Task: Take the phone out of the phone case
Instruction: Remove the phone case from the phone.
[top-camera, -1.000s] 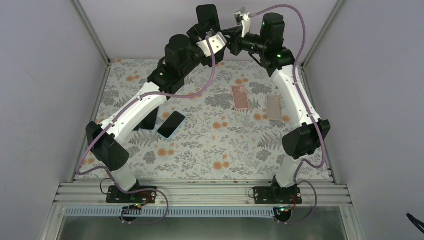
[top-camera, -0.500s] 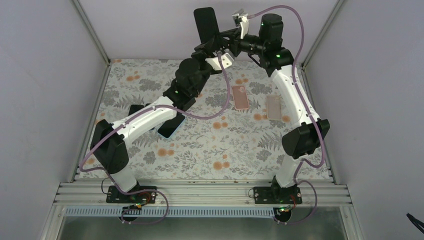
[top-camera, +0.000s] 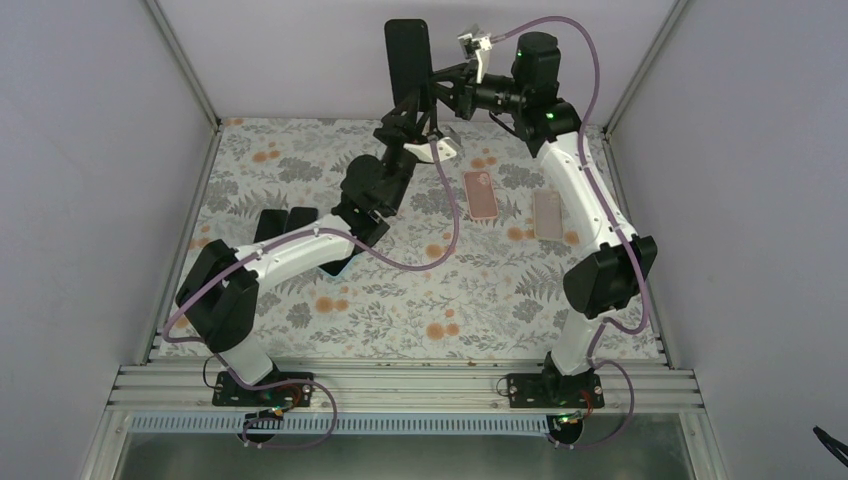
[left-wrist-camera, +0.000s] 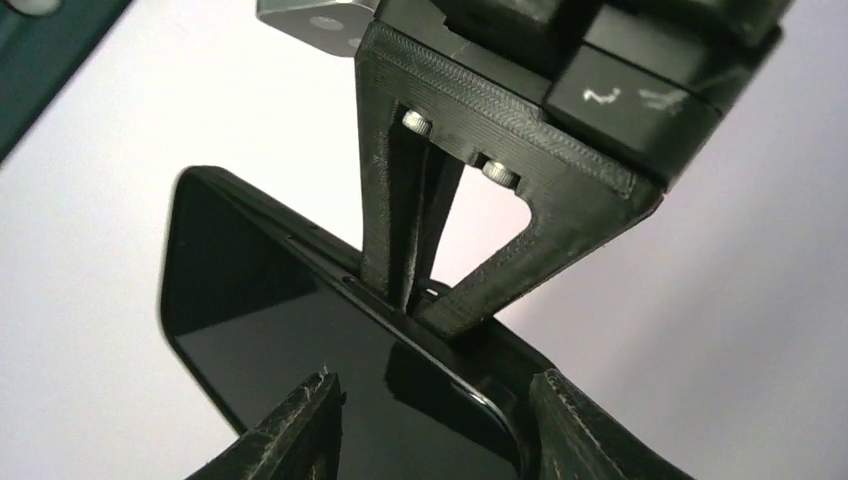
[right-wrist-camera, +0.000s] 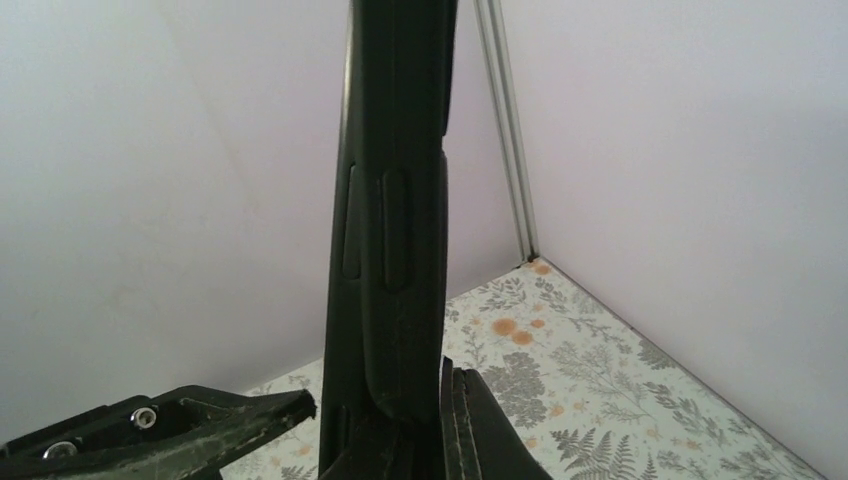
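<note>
Since a second ago my left arm has swung round. Its elbow was closer to the back wall. Now it lies stretched low across the flowered table (top-camera: 420, 290), covering the light-blue-rimmed black phone that was in plain sight there. The left gripper (top-camera: 412, 112) has come in under the black phone (top-camera: 407, 55), and its jaws have narrowed from wide apart. My right arm has hardly shifted, and more of the phone's length shows above it than before.

The right arm reaches up and over from its base. Its wrist is level near the back wall, and the right gripper (top-camera: 428, 92) is pinched together on one long edge of the phone, holding it upright in the air with its case still on. The left forearm climbs from the table toward it, gripper pointing up.

From the left wrist, my left fingers (left-wrist-camera: 300, 425) stand on either side of the phone's lower part. They are still closing and not yet pressing on it. A pink case (top-camera: 481, 194) and a beige case (top-camera: 547, 214) lie flat on the table to the right.
</note>
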